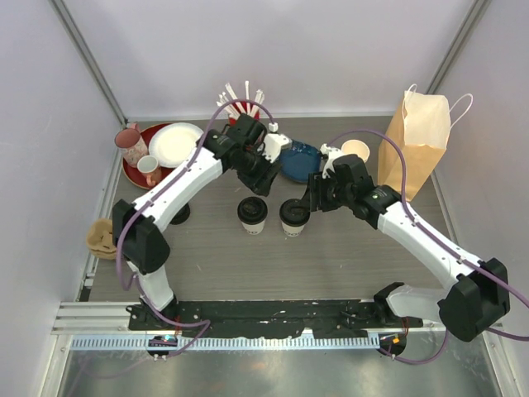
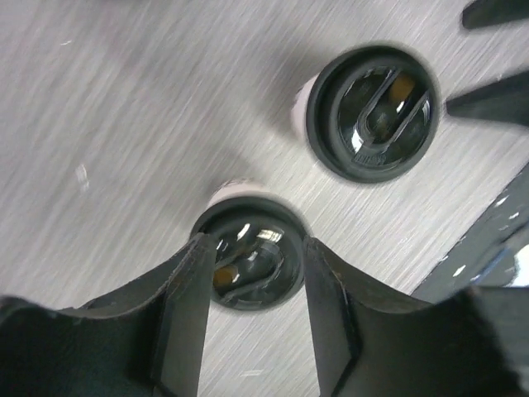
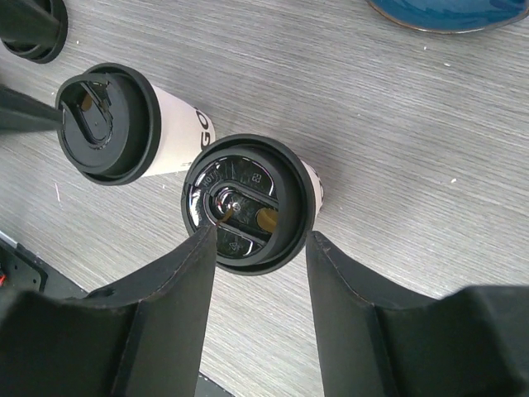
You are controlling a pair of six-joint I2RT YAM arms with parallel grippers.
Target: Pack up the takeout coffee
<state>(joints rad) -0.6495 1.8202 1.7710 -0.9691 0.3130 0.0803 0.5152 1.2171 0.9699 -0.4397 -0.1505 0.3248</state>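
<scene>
Black-lidded left cup (image 1: 252, 213) and right cup (image 1: 293, 215) stand upright; left gripper (image 2: 254, 246) and right gripper (image 3: 262, 238) hover above each, fingers half-spread, empty, probably aligning grasps.

This is a robot test cell in a lab, dressed as a café counter. Plain white walls (image 1: 289, 50) box in a grey wood-grain table (image 1: 331, 265), and both arms (image 1: 178, 194) are bolted to slotted aluminium rails (image 1: 91, 317) at its near edge. Behind and left of the left claw (image 1: 258, 186) sits a red tray (image 1: 132, 175) with a plate (image 1: 173, 142) and pink mug (image 1: 150, 169). Right of the right claw (image 1: 311, 198) stands a brown paper bag (image 1: 413, 141).
</scene>
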